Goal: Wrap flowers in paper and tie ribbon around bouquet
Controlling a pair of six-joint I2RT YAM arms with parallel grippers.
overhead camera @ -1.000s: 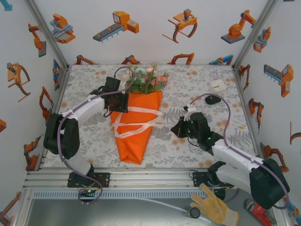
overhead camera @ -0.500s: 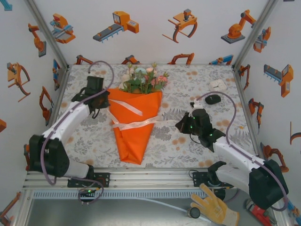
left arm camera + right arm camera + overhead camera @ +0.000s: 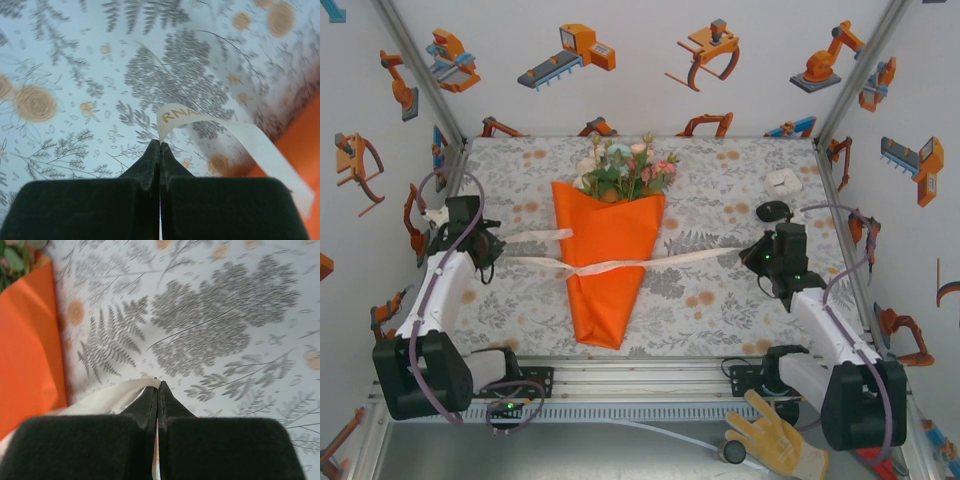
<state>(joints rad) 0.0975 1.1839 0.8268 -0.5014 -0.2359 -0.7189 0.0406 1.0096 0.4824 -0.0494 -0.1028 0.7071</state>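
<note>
— Broadly, what is the largest thing?
— A table (image 3: 740, 300) under a pale cloth printed with grey ferns and orange blooms.

— And upon it?
— The bouquet, a bright orange matte paper cone (image 3: 605, 265), lies left of centre with its point toward the arm bases. The orange paper also shows at the right edge of the left wrist view (image 3: 307, 135) and at the left edge of the right wrist view (image 3: 30, 340).

— What fills its wide end?
— Pink, white and cream flowers with green leaves (image 3: 625, 170) stick out at the far side.

— Where does the tie run?
— A long, narrow cream ribbon (image 3: 700, 257) crosses the middle of the cone and stretches out sideways to both grippers. A second strand runs from the cone's upper left edge toward the left gripper.

— How do the fingers stand?
— The left gripper (image 3: 492, 250), well left of the cone, has its black fingers (image 3: 145, 165) pressed together, pinching a printed end of the ribbon (image 3: 260, 145). The right gripper (image 3: 760, 255), well right of the cone, is likewise clamped (image 3: 157, 385) on the ribbon (image 3: 115, 397).

— Any small items?
— A small white box (image 3: 783, 181) and a black oval object (image 3: 772, 211) sit near the far right corner.
</note>
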